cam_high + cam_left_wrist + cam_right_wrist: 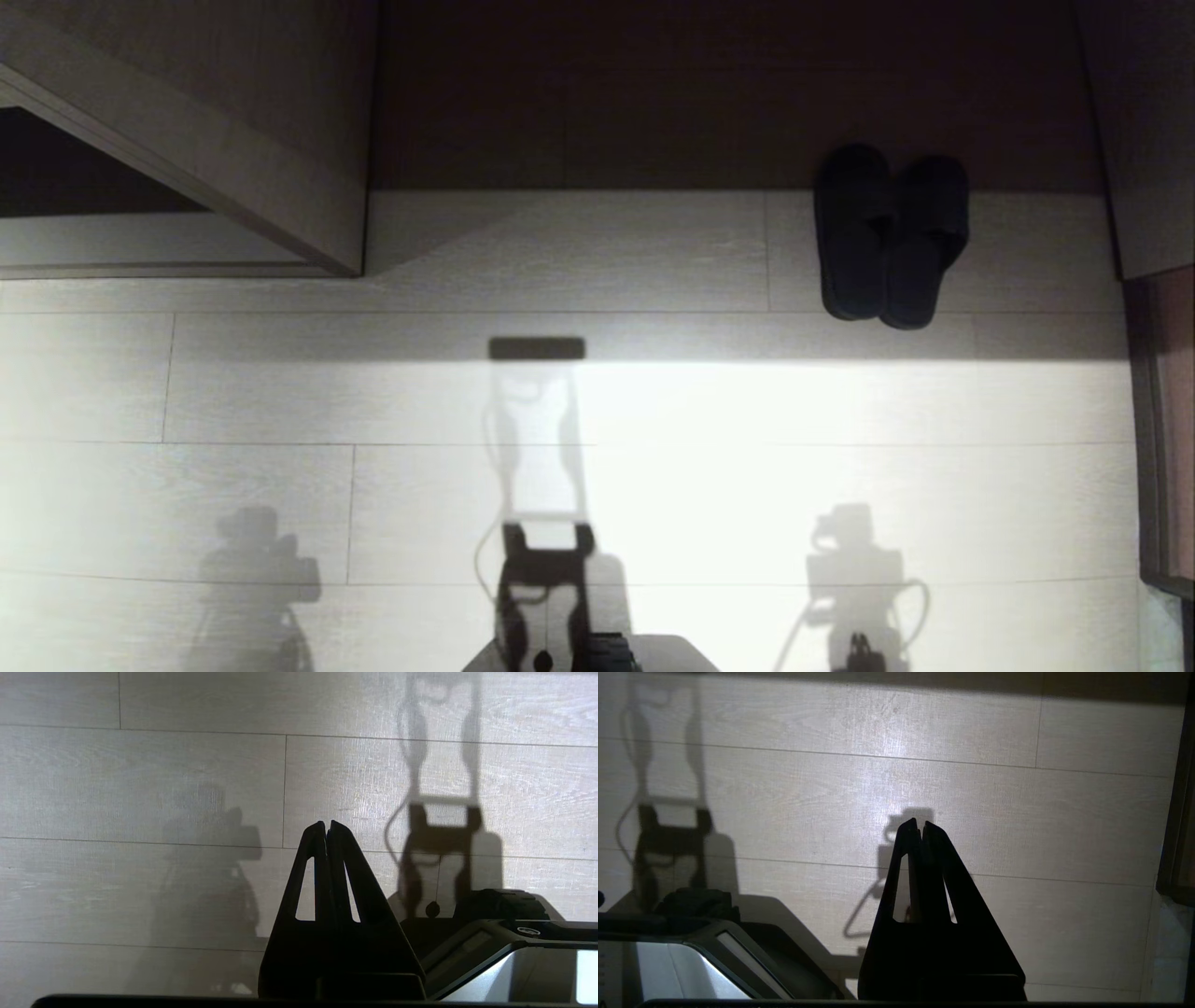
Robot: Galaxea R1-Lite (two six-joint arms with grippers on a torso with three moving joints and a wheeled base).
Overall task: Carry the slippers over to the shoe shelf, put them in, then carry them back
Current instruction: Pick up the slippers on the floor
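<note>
Black parts of the robot's base [579, 644] are seen at the near edge of the pale plank floor [280, 392]. Both grippers, left [326, 826] and right [920, 825], are held above bare boards with fingers pressed together, nothing between them. Farther off, the slippers [887, 238] lie side by side, touching, toes apparently reaching into a dark recess [709, 93].

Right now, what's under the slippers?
The slippers lie side by side on the pale plank floor, toes across its edge into a dark brown strip. What lies beneath them is covered.
</note>
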